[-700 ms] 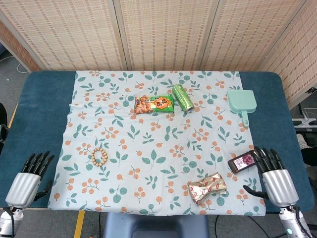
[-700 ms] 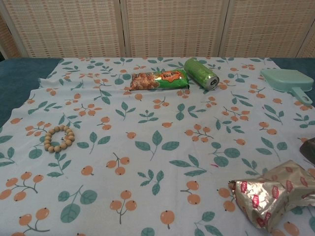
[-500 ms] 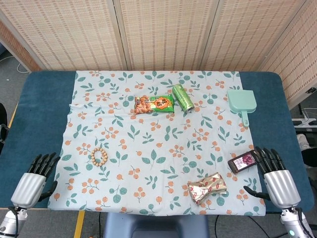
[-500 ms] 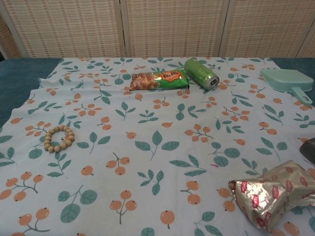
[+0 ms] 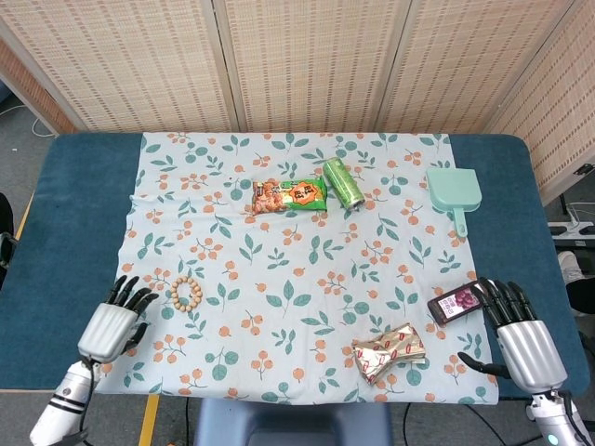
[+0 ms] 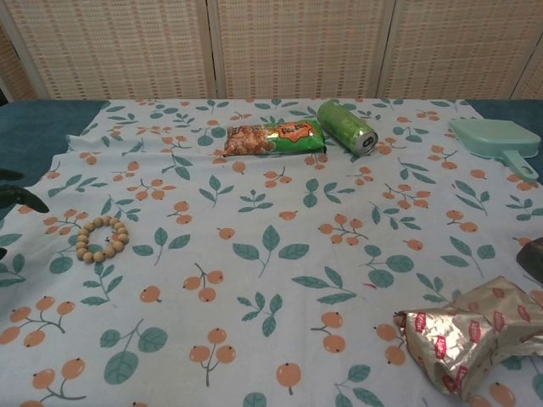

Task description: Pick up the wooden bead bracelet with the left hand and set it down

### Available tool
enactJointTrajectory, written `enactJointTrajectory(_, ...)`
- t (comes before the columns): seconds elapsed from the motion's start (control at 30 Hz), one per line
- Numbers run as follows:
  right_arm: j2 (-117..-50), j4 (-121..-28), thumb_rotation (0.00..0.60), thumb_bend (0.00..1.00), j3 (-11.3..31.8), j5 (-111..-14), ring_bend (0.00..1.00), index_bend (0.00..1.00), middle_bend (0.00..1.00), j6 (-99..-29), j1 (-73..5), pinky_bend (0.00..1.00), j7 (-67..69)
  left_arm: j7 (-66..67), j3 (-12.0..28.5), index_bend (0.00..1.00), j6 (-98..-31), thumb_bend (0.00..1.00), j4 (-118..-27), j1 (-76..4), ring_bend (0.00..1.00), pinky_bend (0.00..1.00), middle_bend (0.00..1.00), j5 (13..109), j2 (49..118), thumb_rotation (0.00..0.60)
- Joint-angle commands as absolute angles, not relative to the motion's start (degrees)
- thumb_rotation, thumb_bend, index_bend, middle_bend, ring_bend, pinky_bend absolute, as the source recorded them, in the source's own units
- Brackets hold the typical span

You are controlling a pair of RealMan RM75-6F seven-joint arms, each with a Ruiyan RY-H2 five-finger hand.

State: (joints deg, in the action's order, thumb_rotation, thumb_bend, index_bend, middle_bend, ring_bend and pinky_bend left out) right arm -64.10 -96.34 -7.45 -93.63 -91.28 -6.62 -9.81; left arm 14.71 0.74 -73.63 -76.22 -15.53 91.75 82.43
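Cloth (image 5: 279, 279) w/ bracelet (image 5: 186, 294) just beside my left hand (image 5: 113, 322), fingers spread, empty; right hand (image 5: 521, 334) likewise.

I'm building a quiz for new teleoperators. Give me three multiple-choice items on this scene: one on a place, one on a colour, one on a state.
1. Where does the wooden bead bracelet lie?
A. by the left hand
B. beside the dustpan
C. on the snack bag

2. What colour is the can?
A. red
B. green
C. blue

3. What is the left hand doing?
A. gripping the bracelet
B. holding nothing, fingers apart
C. pressing on the can

Answers:
1 A: the head view shows the bracelet on the cloth just right of the left hand, apart from it.
2 B: the can lying on its side is green in both views.
3 B: its fingers are spread and nothing is in them.
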Motion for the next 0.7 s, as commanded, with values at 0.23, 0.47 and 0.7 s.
enactJointTrajectory(0.23,-63.9,-96.6,0.413,0.07,-6.2,-93.6,0.0,0.0,0.0,-89.7,-5.9,0.0,-10.2,17.1,0.8,0.26,-70.5,0.49,-69.2,-18.6,0.03,0.0,0.22,91.0,89.8,0.6)
enactJointTrajectory(0.47,-63.6,-97.2,0.413,0.07,-5.7,-93.3,0.0,0.0,0.0,-88.1,-5.6,0.0,-10.0,18.3,0.7,0.26,-71.2,0.49,-64.9,-20.1,0.05,0.0,0.26,92.3,93.5,0.6)
enactJointTrajectory(0.7,-63.0,-97.6,0.412,0.07,-5.5,-93.9,0.0,0.0,0.0,-87.1,-5.3,0.0,-9.0,19.3,0.5,0.28,-70.8,0.49,-61.2,-20.9,0.07,0.0,0.31,91.9,95.9,0.6)
